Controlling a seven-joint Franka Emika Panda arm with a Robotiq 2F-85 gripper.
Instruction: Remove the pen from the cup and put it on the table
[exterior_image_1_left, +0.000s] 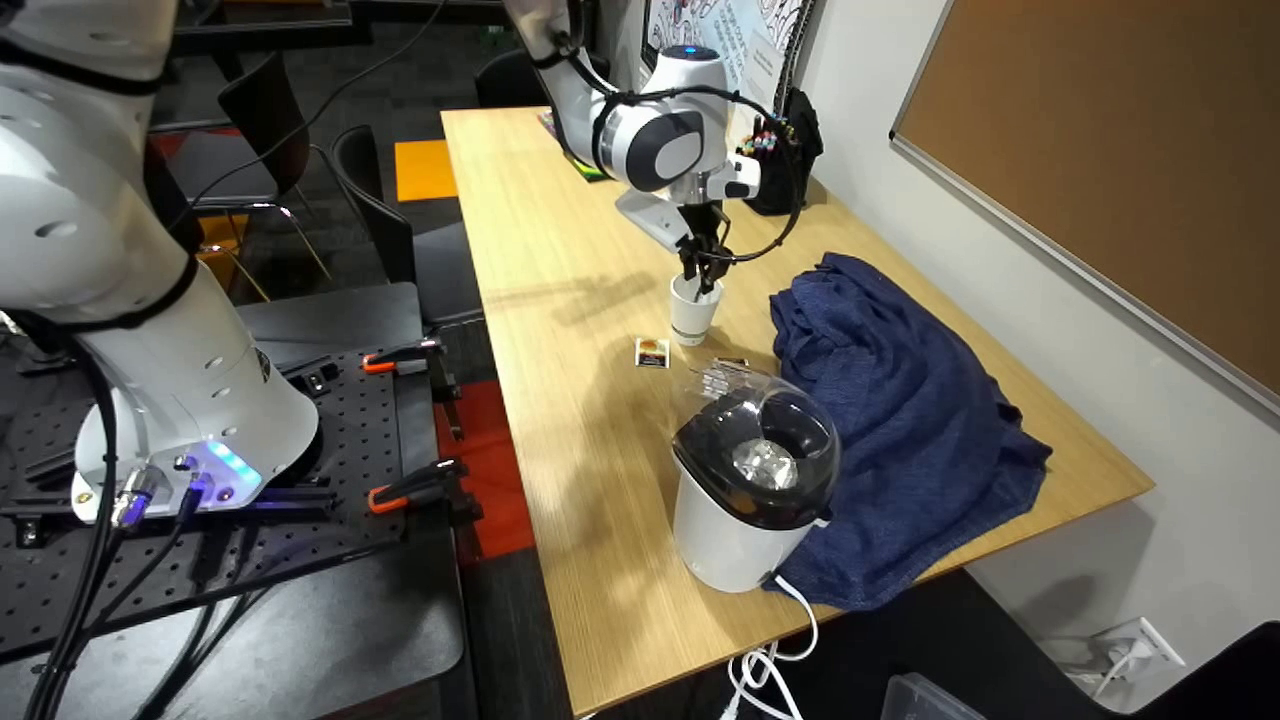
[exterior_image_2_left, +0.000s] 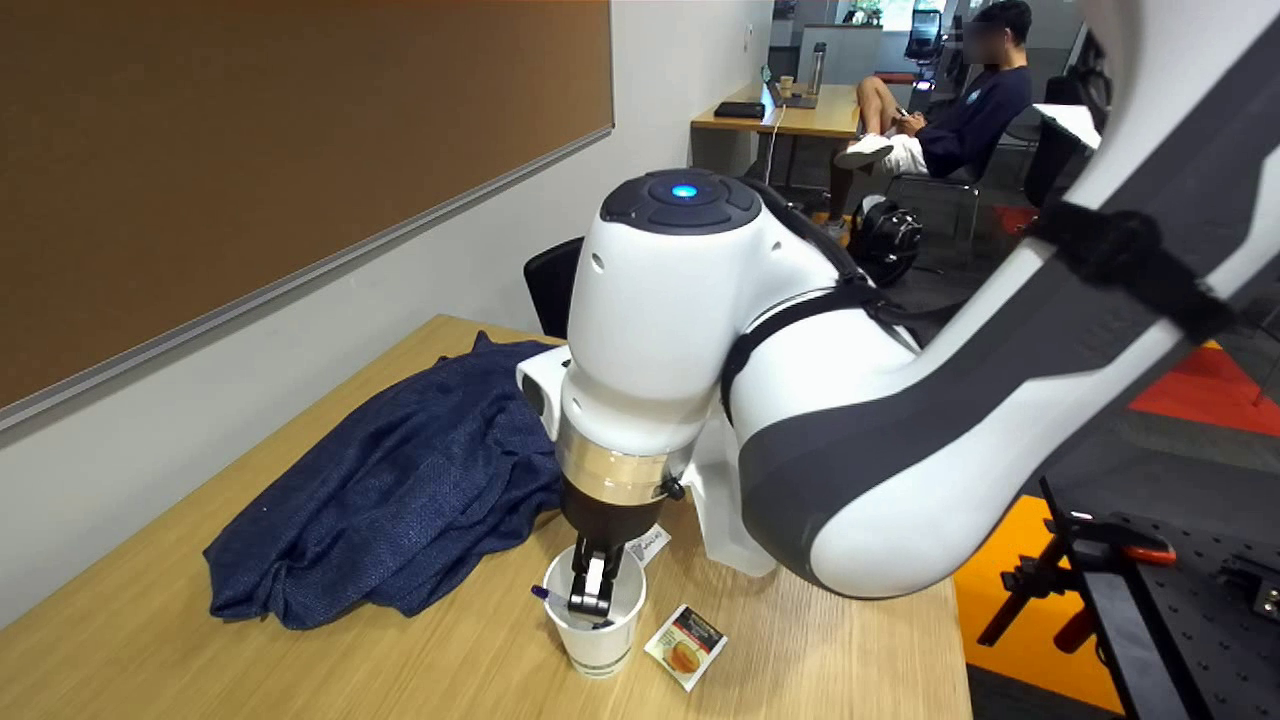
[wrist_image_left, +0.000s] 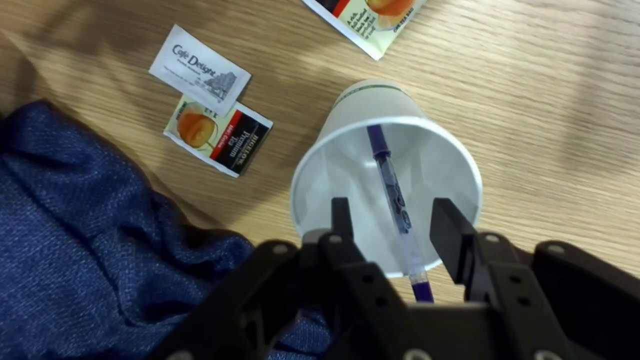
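Wall (exterior_image_1_left: 1000, 285): pale, plain-painted. Corkboard (exterior_image_1_left: 1120, 150): brown, metal-edged, mounted on the wall, shown in both exterior views. Outlet (exterior_image_1_left: 1157, 648): white, low on the wall, plug (exterior_image_1_left: 1128, 658) inserted. Floor (exterior_image_1_left: 430, 75): dark grey, with a red section (exterior_image_2_left: 1205, 400) and an orange section (exterior_image_2_left: 1030, 670). Near chair (exterior_image_1_left: 375, 205): black back, grey seat. Rear chair (exterior_image_1_left: 262, 110): black back, grey seat, metal legs. Far desk (exterior_image_2_left: 837, 119): pale wood top, standing beside the wall. Office chair (exterior_image_2_left: 925, 35): dark, at the back of the room. Window (exterior_image_2_left: 900, 16): bright, at the far end, a green plant (exterior_image_2_left: 867, 14) just beside it.
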